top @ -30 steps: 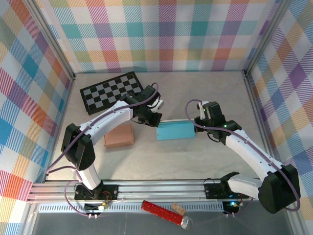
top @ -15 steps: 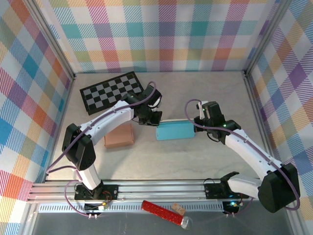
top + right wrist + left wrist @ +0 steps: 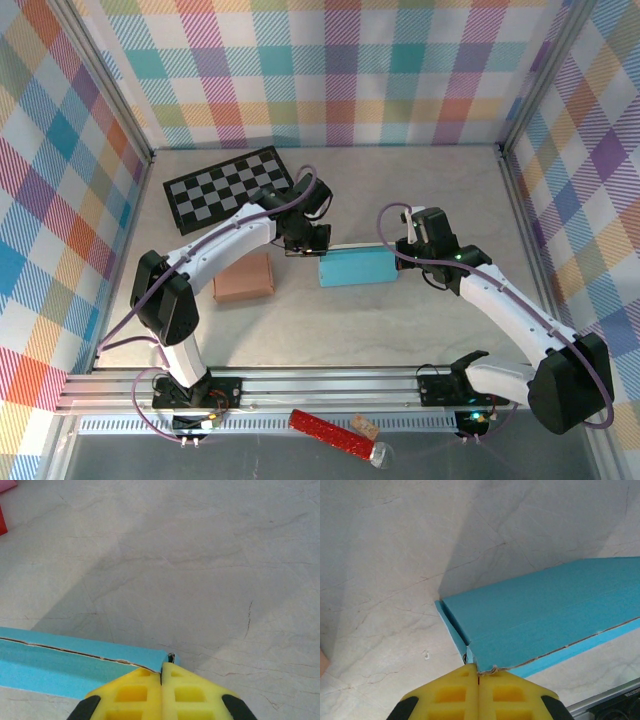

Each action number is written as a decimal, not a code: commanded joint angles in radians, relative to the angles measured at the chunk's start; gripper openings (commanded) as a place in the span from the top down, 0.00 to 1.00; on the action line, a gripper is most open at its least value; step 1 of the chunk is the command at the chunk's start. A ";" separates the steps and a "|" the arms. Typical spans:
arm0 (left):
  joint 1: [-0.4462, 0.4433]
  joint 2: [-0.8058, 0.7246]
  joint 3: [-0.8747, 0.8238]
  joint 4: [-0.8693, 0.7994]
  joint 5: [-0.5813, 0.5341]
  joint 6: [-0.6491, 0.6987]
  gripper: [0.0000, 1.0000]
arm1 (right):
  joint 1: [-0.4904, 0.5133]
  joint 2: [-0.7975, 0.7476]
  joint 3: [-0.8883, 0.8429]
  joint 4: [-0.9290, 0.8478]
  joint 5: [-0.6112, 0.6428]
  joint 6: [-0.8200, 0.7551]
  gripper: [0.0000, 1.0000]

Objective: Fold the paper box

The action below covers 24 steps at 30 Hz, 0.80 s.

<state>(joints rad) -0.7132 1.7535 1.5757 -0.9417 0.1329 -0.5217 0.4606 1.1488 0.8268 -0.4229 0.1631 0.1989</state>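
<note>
Pale marbled tabletop [image 3: 400, 330] lies under both arms, with plaid walls behind. At the left end of the blue paper box [image 3: 358, 267], the left gripper [image 3: 478, 676] has its yellow pads pressed flat together, its tip against the box's corner seam. Whether any card is caught between them cannot be told. The right gripper [image 3: 161, 672] is likewise closed tight, touching the box's right end. The box stands up tall, but its inside is hidden, and each wrist view cuts off its far end. Left of the box sits a small brown carton [image 3: 243, 277], and beyond that a chequered board [image 3: 228, 188].
</note>
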 commanded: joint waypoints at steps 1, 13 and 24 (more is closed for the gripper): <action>-0.011 0.007 0.034 -0.035 -0.001 -0.045 0.96 | 0.015 0.017 -0.005 -0.057 -0.013 0.011 1.00; -0.006 0.043 0.080 -0.072 0.037 -0.055 0.96 | 0.016 0.017 -0.004 -0.059 -0.007 0.011 1.00; -0.009 0.017 0.007 -0.018 0.010 0.002 0.98 | 0.017 0.015 -0.006 -0.062 -0.002 0.014 1.00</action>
<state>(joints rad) -0.7151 1.7863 1.6192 -0.9867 0.1322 -0.5488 0.4660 1.1488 0.8268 -0.4229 0.1722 0.2024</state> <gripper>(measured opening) 0.051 0.065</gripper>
